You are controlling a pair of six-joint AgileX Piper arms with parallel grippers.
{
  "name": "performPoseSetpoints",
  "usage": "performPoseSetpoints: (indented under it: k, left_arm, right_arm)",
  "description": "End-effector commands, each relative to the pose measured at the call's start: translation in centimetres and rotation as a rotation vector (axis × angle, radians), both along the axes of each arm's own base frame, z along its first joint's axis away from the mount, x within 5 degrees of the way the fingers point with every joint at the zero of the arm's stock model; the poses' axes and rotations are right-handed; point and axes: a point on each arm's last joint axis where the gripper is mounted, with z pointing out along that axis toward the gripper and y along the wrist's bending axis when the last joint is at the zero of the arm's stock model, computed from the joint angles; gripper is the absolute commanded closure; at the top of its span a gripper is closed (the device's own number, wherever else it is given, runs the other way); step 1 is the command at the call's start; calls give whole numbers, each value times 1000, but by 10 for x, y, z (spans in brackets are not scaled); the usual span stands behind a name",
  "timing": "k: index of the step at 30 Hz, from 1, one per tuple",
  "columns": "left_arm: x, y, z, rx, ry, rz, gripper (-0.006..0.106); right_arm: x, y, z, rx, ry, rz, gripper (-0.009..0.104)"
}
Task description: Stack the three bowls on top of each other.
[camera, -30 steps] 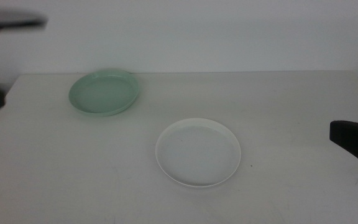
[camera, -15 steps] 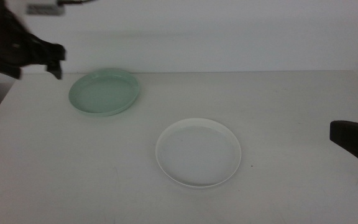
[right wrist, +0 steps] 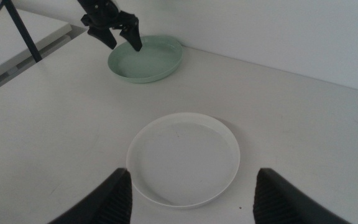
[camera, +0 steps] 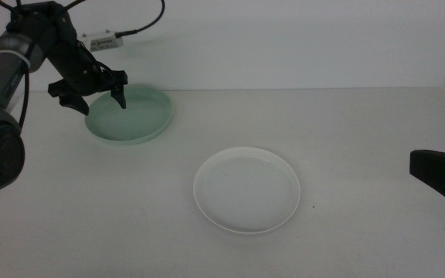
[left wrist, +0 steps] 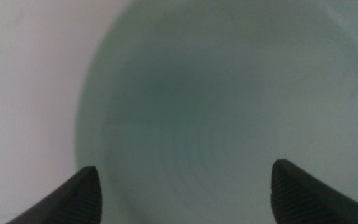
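Left arm [camera: 2, 69]: links in dark grey to black casing, cylindrical, with a lighter grey band around the link near the wrist. A large rounded dark joint housing shows at the near left edge. Thin black cables run along the arm and loop away from the wrist toward the far wall. A small white module with a cable sits just behind the wrist.

Left gripper [camera: 95, 93]: black, angular body ending in two dark, tapered fingers [left wrist: 79, 196]; matte finish, no markings legible.

Right gripper [right wrist: 188, 196]: two matte black jaws, broad and rounded at the tips. From the middle view only a black blocky part shows at the right edge.
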Motion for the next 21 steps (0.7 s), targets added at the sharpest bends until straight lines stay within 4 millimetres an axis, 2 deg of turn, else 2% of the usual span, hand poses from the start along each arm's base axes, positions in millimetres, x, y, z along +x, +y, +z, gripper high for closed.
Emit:
performPoseSetpoints:
  k: [1,6,10,15,21]
  left_arm:
    - [-11,6,52,-11,-51,29,-4]
    - [-8,28,47,19,-59,55,-4]
    - [-7,40,34,-60,-34,45,0]
    - [-4,43,18,-159,-17,24,26]
    - [-2,45,6,-122,10,25,53]
  right_arm:
    - [2,-1,13,37,-73,-24,45]
    - [2,-1,13,35,-74,-24,45]
    - [2,-1,13,35,-74,-24,45]
    - [2,-1,13,35,-74,-24,45]
    - [2,-1,13,35,-74,-24,45]
